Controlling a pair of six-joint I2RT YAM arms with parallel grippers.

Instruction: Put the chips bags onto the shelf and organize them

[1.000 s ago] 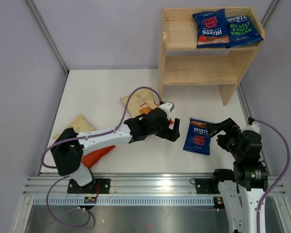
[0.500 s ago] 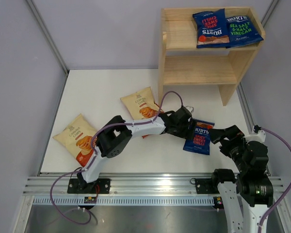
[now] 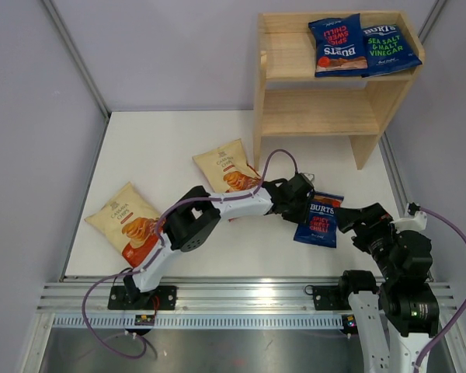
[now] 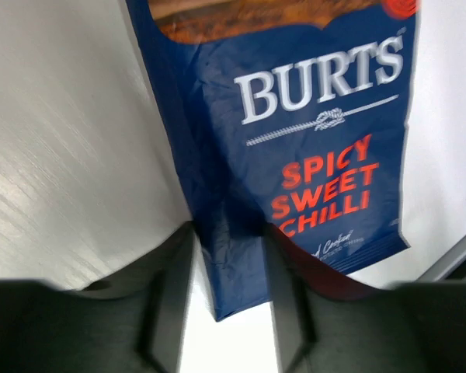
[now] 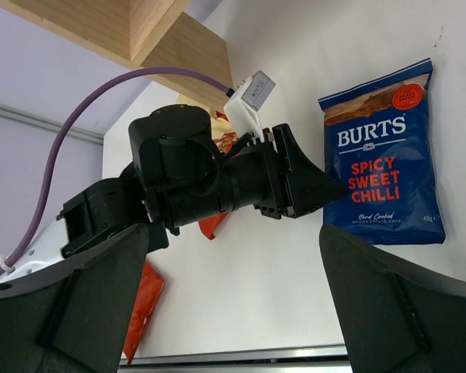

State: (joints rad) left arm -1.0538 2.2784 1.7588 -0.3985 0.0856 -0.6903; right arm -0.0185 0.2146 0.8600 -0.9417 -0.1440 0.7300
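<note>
Chips bag [image 4: 311,155], dark blue (red lettering)

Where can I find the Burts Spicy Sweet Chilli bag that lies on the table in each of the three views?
Top external: the Spicy Sweet Chilli bag lies right of centre.
Left wrist: the bag fills the upper middle.
Right wrist: the bag is at the right.
Shared landmark: the left hand, at the bag's edge.
</note>
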